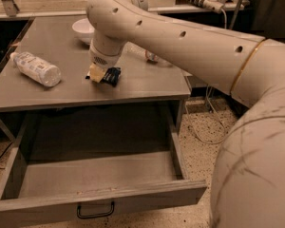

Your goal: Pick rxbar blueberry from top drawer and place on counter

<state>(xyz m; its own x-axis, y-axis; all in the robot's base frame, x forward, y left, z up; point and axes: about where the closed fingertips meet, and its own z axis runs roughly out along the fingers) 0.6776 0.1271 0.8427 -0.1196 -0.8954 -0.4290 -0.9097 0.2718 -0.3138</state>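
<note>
The rxbar blueberry [112,76], a small dark blue bar, is at the counter [147,82] surface near its middle front. My gripper [97,73] is right at the bar's left part, low over the counter, and covers part of it. I cannot tell whether the bar rests on the counter or is held just above it. The top drawer [99,179] stands pulled fully out below the counter, with nothing showing inside it. Its black wire handle [95,211] shows on the front panel.
A clear plastic bottle [35,68] lies on its side on the counter's left. A white bowl [84,29] stands at the back, and a small object [151,56] is behind my arm. My large arm [204,56] spans the right side. Cables hang at the right.
</note>
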